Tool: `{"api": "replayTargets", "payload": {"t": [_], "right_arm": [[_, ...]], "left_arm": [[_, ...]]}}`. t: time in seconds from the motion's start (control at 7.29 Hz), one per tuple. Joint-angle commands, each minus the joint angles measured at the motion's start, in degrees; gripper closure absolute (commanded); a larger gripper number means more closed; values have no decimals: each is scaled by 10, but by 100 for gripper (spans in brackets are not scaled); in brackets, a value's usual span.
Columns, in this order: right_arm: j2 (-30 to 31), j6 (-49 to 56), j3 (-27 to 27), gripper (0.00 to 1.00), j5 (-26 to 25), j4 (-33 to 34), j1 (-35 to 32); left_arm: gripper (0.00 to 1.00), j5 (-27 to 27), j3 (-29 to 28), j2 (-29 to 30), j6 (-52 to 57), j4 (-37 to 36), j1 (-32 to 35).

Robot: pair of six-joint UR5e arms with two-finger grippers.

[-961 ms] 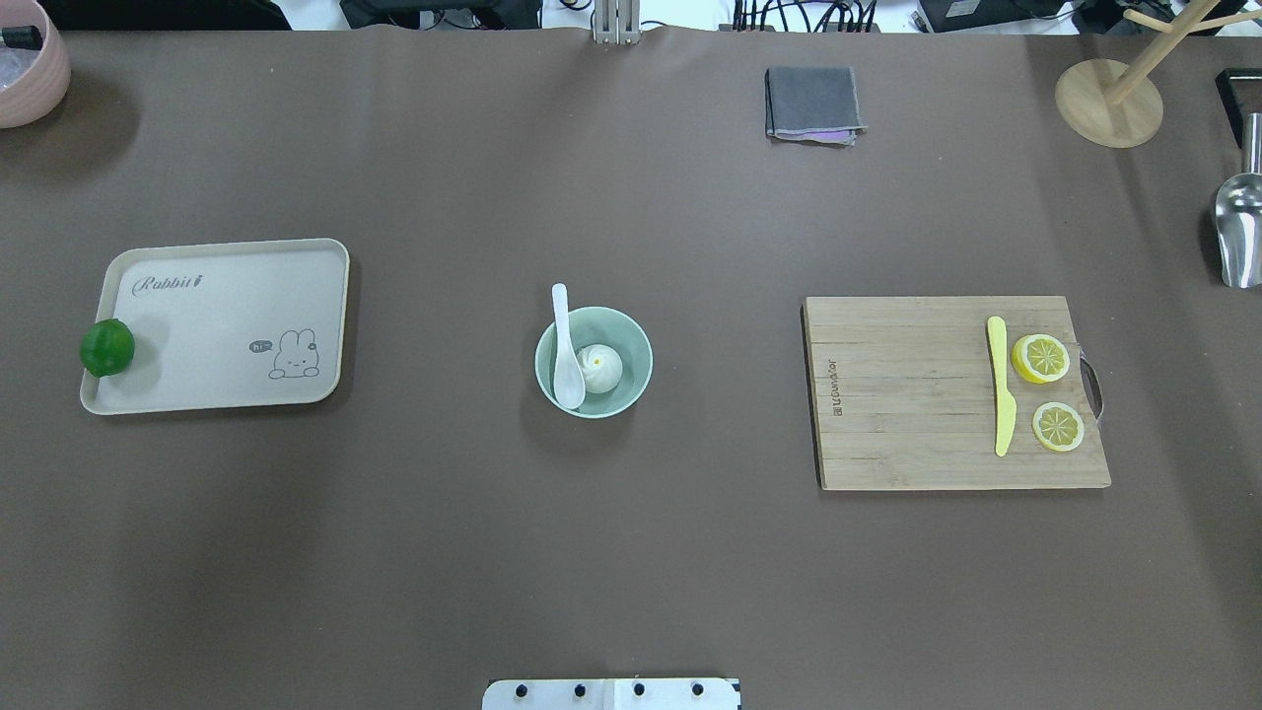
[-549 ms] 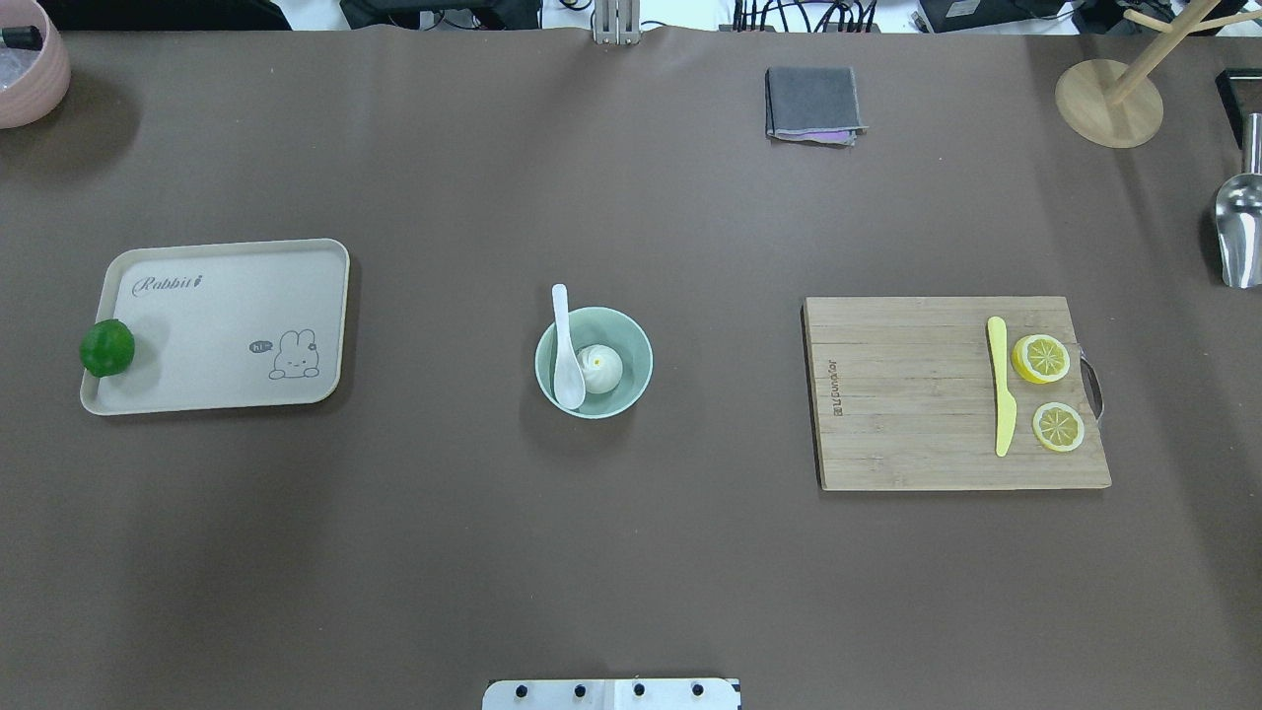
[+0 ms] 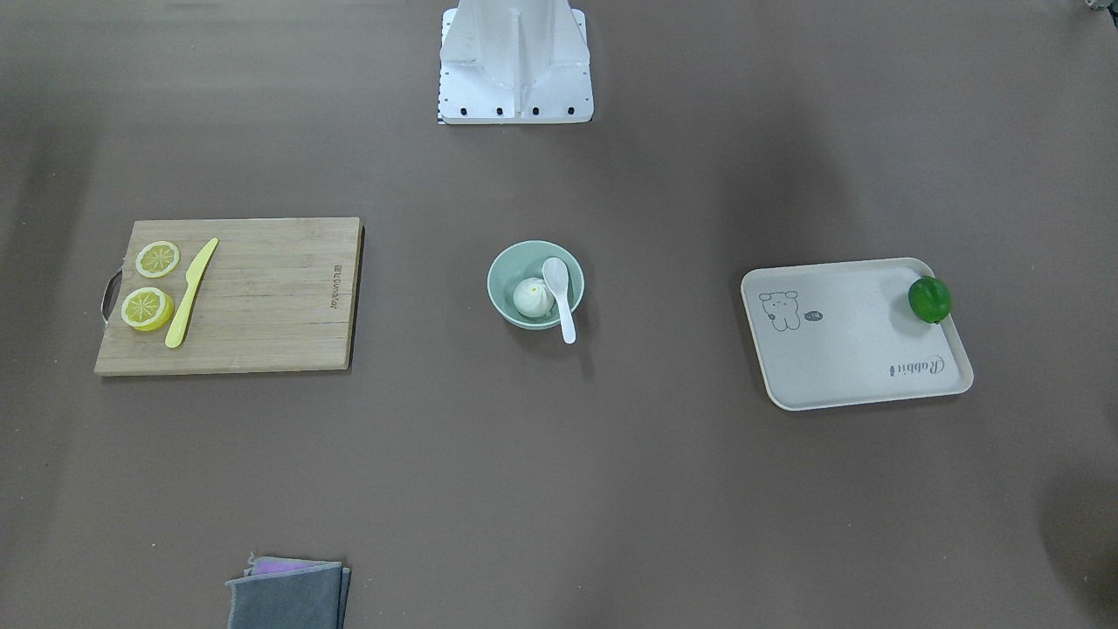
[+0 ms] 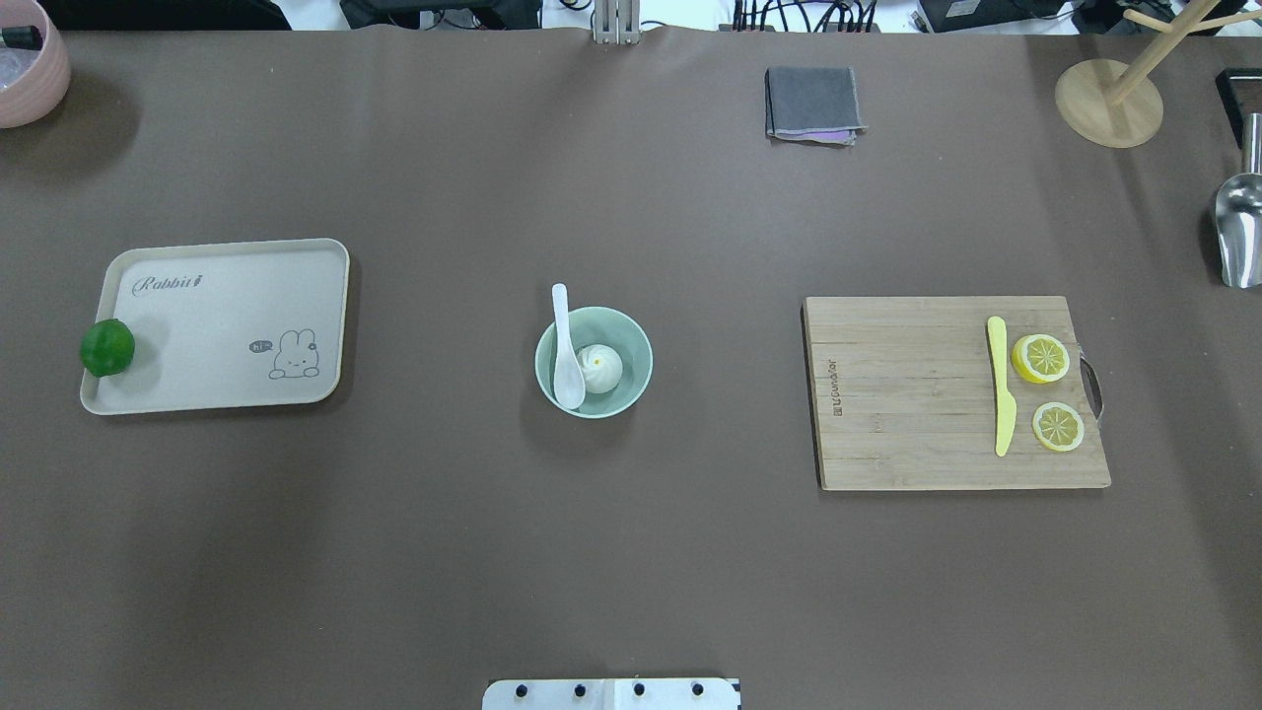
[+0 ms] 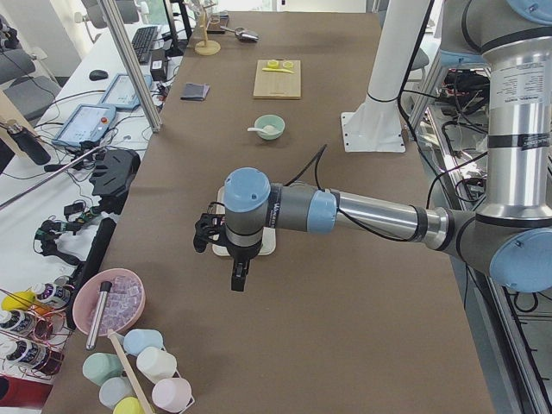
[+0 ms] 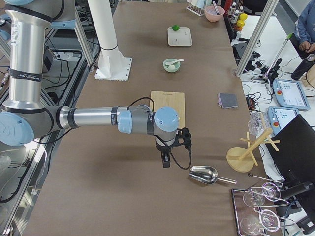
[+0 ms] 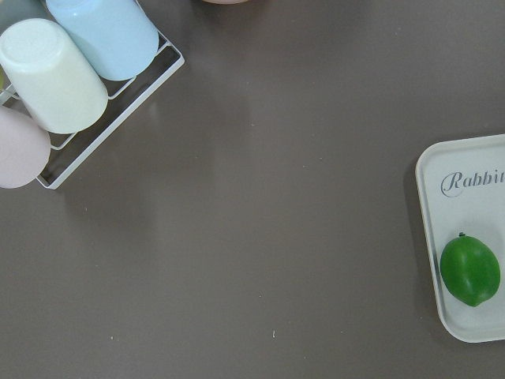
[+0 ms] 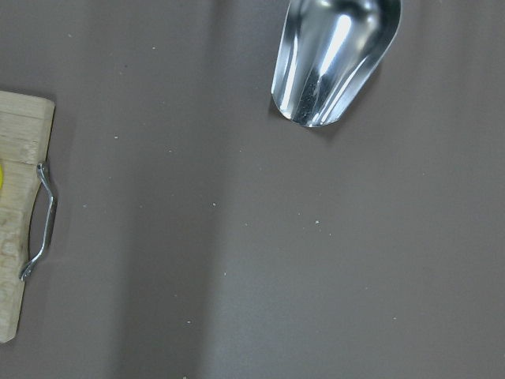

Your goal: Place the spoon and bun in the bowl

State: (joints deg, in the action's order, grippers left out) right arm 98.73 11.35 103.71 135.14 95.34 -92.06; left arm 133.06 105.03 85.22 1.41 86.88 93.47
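Note:
The pale mint-green bowl (image 4: pixel 632 344) stands in the middle of the table, also in the front-facing view (image 3: pixel 509 266). The white bun (image 4: pixel 598 367) sits inside it. The white spoon (image 4: pixel 564 355) lies with its scoop in the bowl beside the bun, its handle over the far rim. My left gripper (image 5: pixel 239 279) shows only in the exterior left view, above the table beyond the tray, far from the bowl. My right gripper (image 6: pixel 166 162) shows only in the exterior right view, near the metal scoop. I cannot tell whether either is open or shut.
A beige tray (image 4: pixel 227 296) with a green lime (image 4: pixel 106 347) lies left. A cutting board (image 4: pixel 907 394) with a yellow knife (image 4: pixel 1001 385) and lemon slices (image 4: pixel 1041 358) lies right. A grey cloth (image 4: pixel 812 103), wooden stand (image 4: pixel 1108 103) and metal scoop (image 4: pixel 1237 227) are at the back and right.

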Motion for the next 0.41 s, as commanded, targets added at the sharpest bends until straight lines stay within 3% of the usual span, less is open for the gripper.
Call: {"api": "replayTargets", "payload": {"t": [0.0,0.27], "right_arm": [[2,0,12,0,0,-1,-17],[12,0,33,0,6,-1,-22]], "left_arm": [[2,-1,-2,-4,0,1,0],[2,0,11,-22,0,1,2]]}}
